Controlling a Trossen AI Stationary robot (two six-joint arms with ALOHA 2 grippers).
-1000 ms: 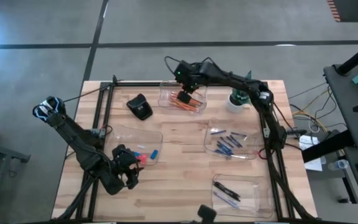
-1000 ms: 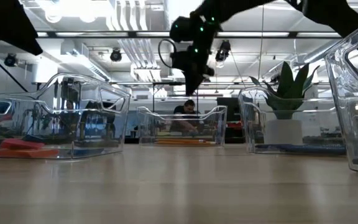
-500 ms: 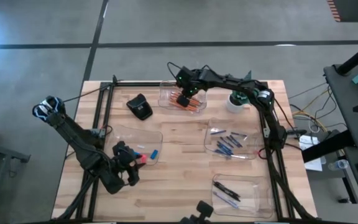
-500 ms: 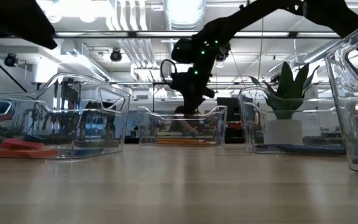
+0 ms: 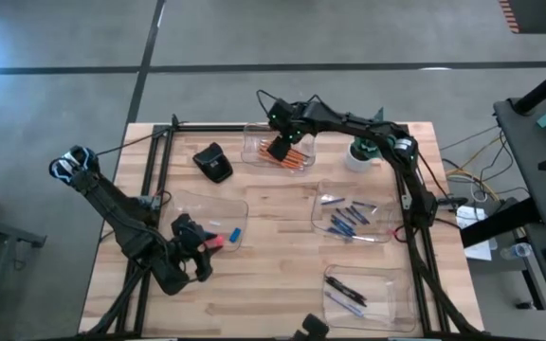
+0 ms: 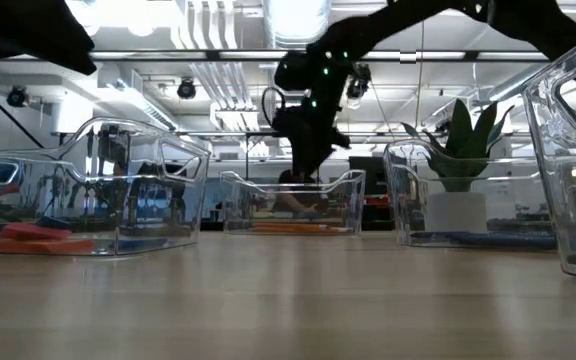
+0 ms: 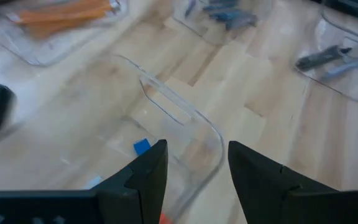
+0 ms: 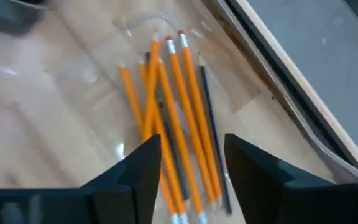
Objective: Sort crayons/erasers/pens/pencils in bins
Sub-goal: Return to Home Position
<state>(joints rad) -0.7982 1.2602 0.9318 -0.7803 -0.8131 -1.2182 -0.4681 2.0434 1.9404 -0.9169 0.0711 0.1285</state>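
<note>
Several orange pencils (image 8: 166, 112) lie in the clear far bin (image 5: 254, 142). My right gripper (image 8: 191, 162) hangs open just above them, fingers pointing steeply down, nothing between them; the low view shows it over that bin (image 6: 290, 205). My left gripper (image 7: 194, 168) stands open at the near corner of the left bin (image 5: 183, 204), which holds pink and blue erasers (image 5: 224, 237). It holds nothing. Blue crayons (image 5: 349, 220) lie in the right bin. Dark pens (image 5: 347, 294) lie in the near right bin.
A black lump-shaped object (image 5: 214, 163) sits left of the pencil bin. A potted plant (image 5: 358, 152) stands to its right. Black frame rails (image 5: 154, 180) run along the table's left and right sides. Bare wood lies in the middle between the bins.
My right gripper has sunk toward the pencil bin and rolled a little. Its fingers, together a second ago, now stand apart.
</note>
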